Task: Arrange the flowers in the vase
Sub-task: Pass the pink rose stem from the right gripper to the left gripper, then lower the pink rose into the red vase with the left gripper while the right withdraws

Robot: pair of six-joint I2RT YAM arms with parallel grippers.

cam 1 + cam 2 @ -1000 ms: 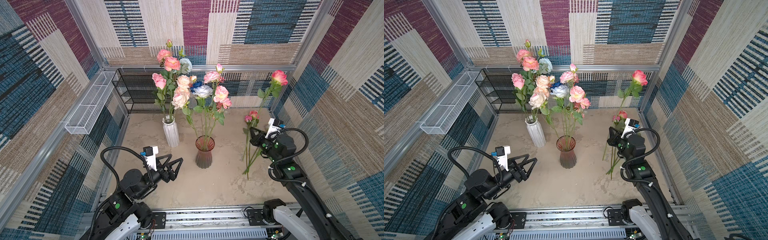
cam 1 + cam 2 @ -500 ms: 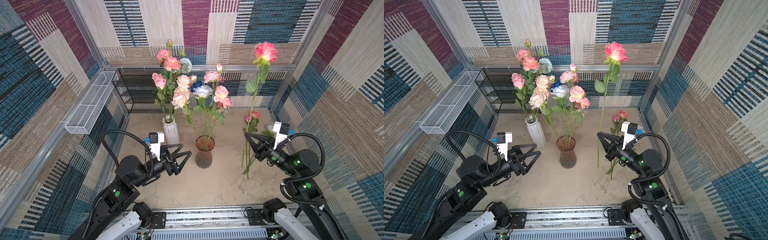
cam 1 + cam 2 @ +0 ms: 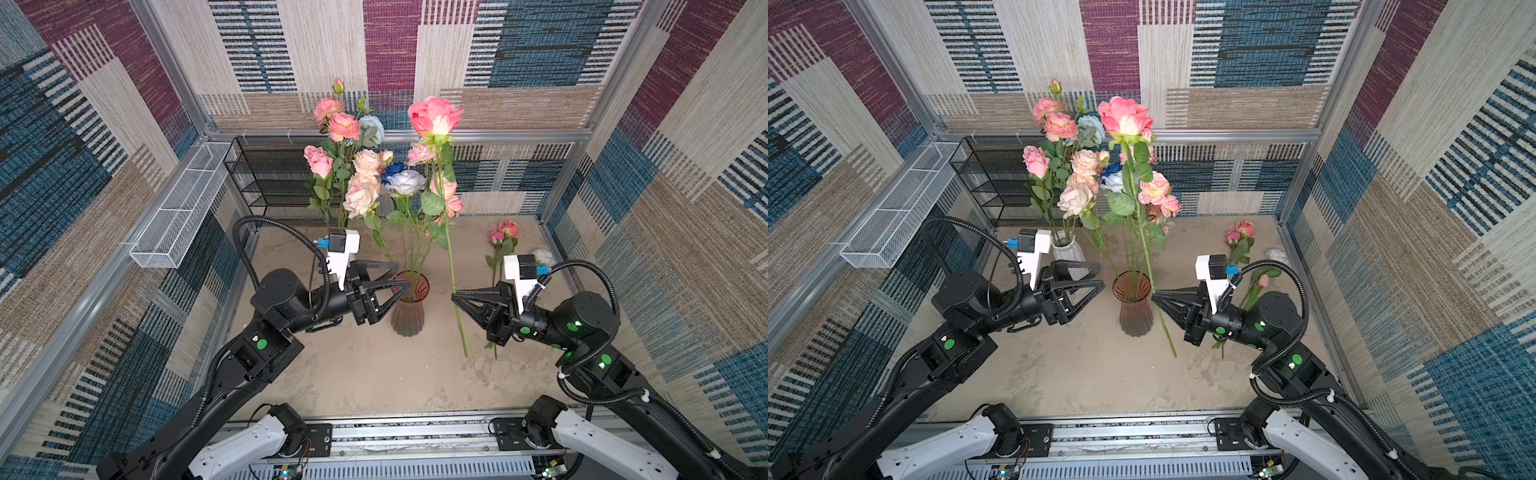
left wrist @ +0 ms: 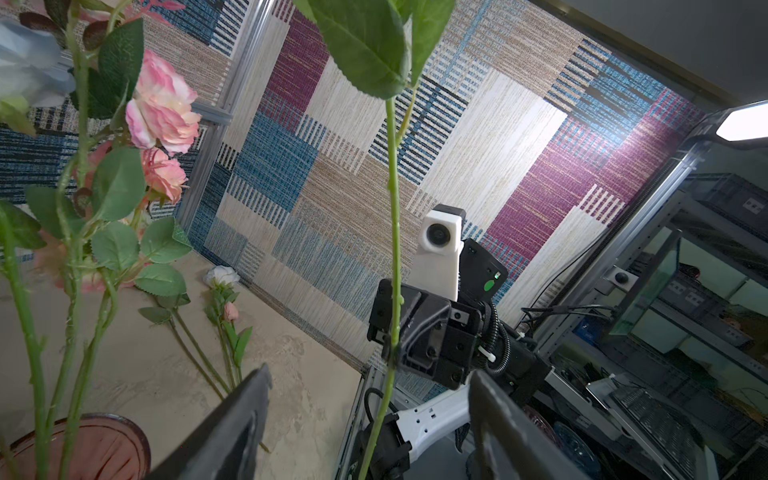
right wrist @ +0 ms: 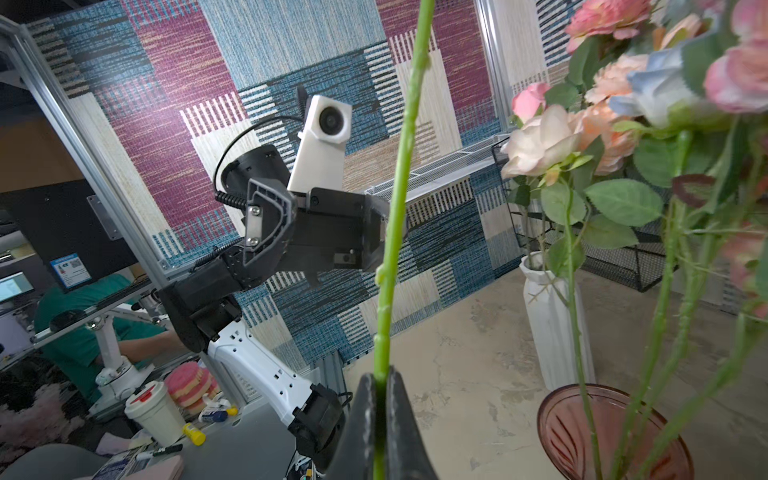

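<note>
One rose [image 3: 435, 118] is held upright at frame centre, clamped on its lower stem by the right gripper [image 3: 454, 296], just right of the pink vase [image 3: 409, 309], with the stem's foot lower in frame than the rim. The left gripper [image 3: 402, 275], jaws apart and empty, is stationed just left of the vase. A handover is judged to be in hand: the stem must next be brought between the left jaws and gripped there before the right gripper lets go; loose flowers [image 3: 502, 245] at right lie unplaced.
</note>
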